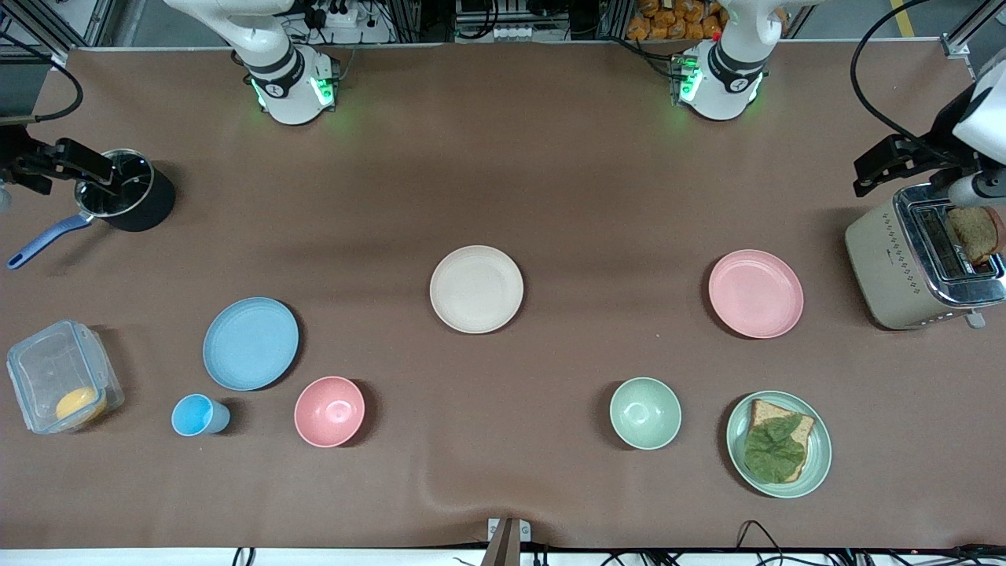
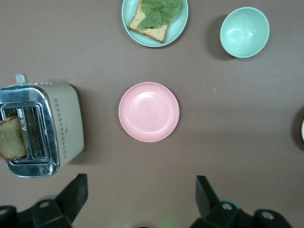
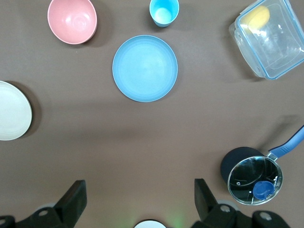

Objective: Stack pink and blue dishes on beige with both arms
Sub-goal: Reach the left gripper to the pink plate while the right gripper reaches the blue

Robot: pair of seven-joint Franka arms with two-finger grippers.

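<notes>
Hovering with both grippers spread wide and empty, left gripper (image 2: 137, 199) above the pink plate (image 1: 756, 293), right gripper (image 3: 137, 202) above the blue plate (image 1: 251, 343), I'd pinch each rim squarely, then carry them to the beige plate (image 1: 476, 288) at the table's middle, 1 at a time.

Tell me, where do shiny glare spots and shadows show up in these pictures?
Front view: green glow on the table by both arm bases; each dish casts a soft shadow. Left wrist view: the toaster has bright chrome reflections; the green bowl glints. Right wrist view: the pot's glass lid mirrors light.
</notes>
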